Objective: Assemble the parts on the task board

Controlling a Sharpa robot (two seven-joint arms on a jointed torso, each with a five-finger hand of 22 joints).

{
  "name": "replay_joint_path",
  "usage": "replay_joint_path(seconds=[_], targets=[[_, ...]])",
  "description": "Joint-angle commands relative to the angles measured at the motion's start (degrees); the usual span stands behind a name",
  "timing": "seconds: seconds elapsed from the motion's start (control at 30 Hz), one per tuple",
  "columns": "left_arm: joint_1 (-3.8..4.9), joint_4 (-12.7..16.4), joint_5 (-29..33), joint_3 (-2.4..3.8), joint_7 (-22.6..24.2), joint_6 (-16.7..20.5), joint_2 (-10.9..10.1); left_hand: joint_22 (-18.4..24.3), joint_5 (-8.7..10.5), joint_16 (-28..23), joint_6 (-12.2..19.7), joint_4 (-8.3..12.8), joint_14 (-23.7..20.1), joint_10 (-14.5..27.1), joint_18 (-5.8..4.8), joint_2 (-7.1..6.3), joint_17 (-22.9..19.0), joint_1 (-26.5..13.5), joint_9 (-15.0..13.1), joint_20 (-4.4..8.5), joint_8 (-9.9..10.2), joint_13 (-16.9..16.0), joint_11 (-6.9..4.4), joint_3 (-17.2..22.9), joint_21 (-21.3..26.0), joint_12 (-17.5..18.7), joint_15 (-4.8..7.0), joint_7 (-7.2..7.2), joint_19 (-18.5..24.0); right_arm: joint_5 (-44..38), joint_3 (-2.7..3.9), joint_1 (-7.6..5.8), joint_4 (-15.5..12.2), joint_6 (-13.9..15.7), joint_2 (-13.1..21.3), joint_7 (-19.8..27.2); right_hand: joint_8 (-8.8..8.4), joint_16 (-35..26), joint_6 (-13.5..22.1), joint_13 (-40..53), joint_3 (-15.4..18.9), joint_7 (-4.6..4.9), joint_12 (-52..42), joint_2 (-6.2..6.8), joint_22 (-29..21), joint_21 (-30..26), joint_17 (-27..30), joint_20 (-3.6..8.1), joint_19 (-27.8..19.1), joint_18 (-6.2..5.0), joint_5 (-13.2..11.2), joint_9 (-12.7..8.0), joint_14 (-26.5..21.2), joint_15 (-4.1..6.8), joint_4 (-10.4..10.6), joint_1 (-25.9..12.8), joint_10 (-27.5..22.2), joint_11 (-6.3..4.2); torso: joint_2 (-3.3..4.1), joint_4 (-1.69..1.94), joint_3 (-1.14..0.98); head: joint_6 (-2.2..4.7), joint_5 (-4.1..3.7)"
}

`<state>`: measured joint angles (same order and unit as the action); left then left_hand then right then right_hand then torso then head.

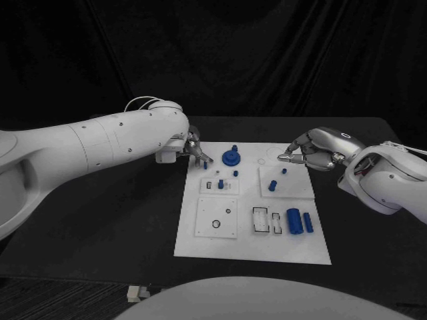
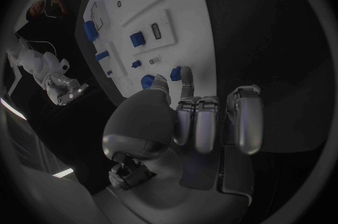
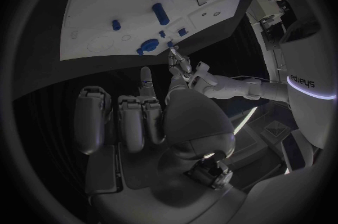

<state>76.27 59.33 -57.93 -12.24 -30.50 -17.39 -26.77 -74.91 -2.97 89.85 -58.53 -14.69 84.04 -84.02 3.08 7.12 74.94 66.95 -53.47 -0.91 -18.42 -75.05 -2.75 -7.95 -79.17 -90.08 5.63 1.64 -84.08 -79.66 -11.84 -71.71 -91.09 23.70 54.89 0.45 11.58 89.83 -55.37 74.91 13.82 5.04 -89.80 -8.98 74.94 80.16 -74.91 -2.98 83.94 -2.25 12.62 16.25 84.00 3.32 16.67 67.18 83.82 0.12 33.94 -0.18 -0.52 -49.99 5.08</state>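
Covering the black table (image 1: 108,227), the white task board (image 1: 252,250) faces dark drapes (image 1: 271,53).

The only legible lettering is "sharpa", seen reversed, on the robot's white body beside a glowing band.

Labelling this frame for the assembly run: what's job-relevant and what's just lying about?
Job:
- task board
- blue gear-like part
- large blue cylinder, smaller one beside it
- small blue peg
- left hand, a small blue part at its fingertips
- right hand

Lying about:
- black table
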Motion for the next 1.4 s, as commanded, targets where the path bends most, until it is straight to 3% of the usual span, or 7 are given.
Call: replay_joint_path(seconds=[0.03, 0.27, 0.47, 0.97, 1.17, 1.4], targets=[[-0.12, -0.1, 0.1, 0.06, 1.3, -0.5, 0.2, -11.1, -0.46, 0.2, 0.5, 0.4, 6.0, -6.0, -0.52, 0.07, 15.1, 0.7, -0.2, -0.35, -0.1, -15.0, 0.28, 0.1, 0.3, 0.1, -0.44, 0.05, -0.4, -0.1, 0.04, 0.15, 0.0, 0.3, 0.1, -0.2, 0.39, 0.1, -0.4, 15.1, 0.4, 0.04, -0.2, 0.11, 11.7, 0.0, -15.0, -0.42, 0.7, -0.26, 0.3, 0.1, 6.0, -0.33, -0.1, 0.5, 6.2, 0.4, 0.0, -0.04, -0.02, -0.01, 0.05], [-0.21, -0.5, 0.1, 0.06, 1.5, -0.6, 0.6, -11.1, -1.24, 0.2, 0.8, 0.9, 6.0, -6.0, -0.48, 0.27, 15.1, 1.5, -0.4, -0.47, -0.1, -15.0, 0.38, 0.5, 0.5, 0.1, -0.54, 0.14, -0.3, -0.1, 0.04, 0.15, 0.1, 0.2, 0.0, -0.2, 0.4, 0.1, -0.4, 15.1, 0.4, 0.05, -0.2, 0.04, 11.7, 0.0, -15.0, -0.43, 0.7, -0.26, 0.4, 0.1, 6.0, -0.34, -0.1, 0.6, 6.2, 0.42, -0.01, -0.04, -0.01, -0.01, 0.0], [-0.31, -0.7, 0.1, 0.06, 1.7, -0.7, 0.8, -11.1, -5.29, 0.2, 1.1, 2.3, 6.0, -6.0, -0.44, 0.37, 15.1, 3.7, -0.8, -0.51, 0.0, -15.0, 0.29, 1.8, 0.8, 0.1, -0.51, -0.01, -0.3, -0.1, 0.04, 0.15, 0.1, 0.1, 0.1, -0.4, 0.4, 0.1, -0.4, 15.1, 0.4, 0.05, -0.2, 0.04, 11.7, 0.0, -15.0, -0.43, 0.7, -0.26, 0.4, 0.1, 6.0, -0.34, -0.1, 0.6, 6.2, 0.42, -0.03, -0.02, -0.03, -0.01, -0.05], [-0.49, -1.2, 0.1, 0.07, 1.7, -0.8, 1.3, -11.2, -6.92, 0.2, 1.1, 2.9, 6.0, -6.0, -0.45, 0.39, 15.1, 4.7, -0.9, -0.47, 0.0, -15.0, 0.21, 2.5, 0.8, 0.1, -0.45, -0.12, -0.3, -0.1, 0.03, 0.15, 0.1, -0.3, 0.1, -0.6, 0.4, 0.1, -0.4, 15.1, 0.4, 0.05, -0.2, 0.04, 11.7, 0.0, -15.0, -0.43, 0.7, -0.26, 0.4, 0.1, 6.0, -0.34, -0.1, 0.6, 6.2, 0.42, -0.04, -0.05, -0.01, -0.01, -0.1], [-0.51, -1.4, 0.1, 0.07, 1.8, -0.7, 1.5, -11.3, -9.18, 0.2, 0.7, 3.4, 6.0, -6.0, -0.46, 0.27, 15.1, 5.4, -1.6, -0.33, -0.6, -15.0, -0.05, 3.2, 0.8, 0.1, -0.26, -0.43, -0.4, -0.1, 0.03, 0.17, 0.2, -0.5, 0.0, -0.7, 0.4, 0.1, -0.4, 15.1, 0.4, 0.05, -0.2, 0.04, 11.7, 0.0, -15.0, -0.43, 0.7, -0.26, 0.4, 0.1, 6.0, -0.34, -0.1, 0.6, 6.2, 0.42, -0.03, -0.05, -0.01, -0.01, -0.05], [-0.53, -1.7, 0.1, 0.07, 2.0, -0.3, 1.7, -11.4, -10.19, 0.2, 0.6, 3.1, 6.0, -6.0, -0.48, 0.41, 15.1, 5.2, -2.3, -0.23, -1.3, -15.0, -0.15, 3.6, 0.8, 0.1, -0.2, -0.51, -0.5, -0.1, 0.03, 0.23, 0.3, -0.6, -0.1, -0.7, 0.4, 0.0, -0.4, 15.1, 0.6, 0.05, -0.2, -0.04, 11.7, -0.2, -14.9, -0.44, 0.7, -0.29, 0.5, 0.1, 5.9, -0.36, 0.0, 0.6, 6.2, 0.44, -0.04, -0.02, -0.01, -0.01, -0.02]])
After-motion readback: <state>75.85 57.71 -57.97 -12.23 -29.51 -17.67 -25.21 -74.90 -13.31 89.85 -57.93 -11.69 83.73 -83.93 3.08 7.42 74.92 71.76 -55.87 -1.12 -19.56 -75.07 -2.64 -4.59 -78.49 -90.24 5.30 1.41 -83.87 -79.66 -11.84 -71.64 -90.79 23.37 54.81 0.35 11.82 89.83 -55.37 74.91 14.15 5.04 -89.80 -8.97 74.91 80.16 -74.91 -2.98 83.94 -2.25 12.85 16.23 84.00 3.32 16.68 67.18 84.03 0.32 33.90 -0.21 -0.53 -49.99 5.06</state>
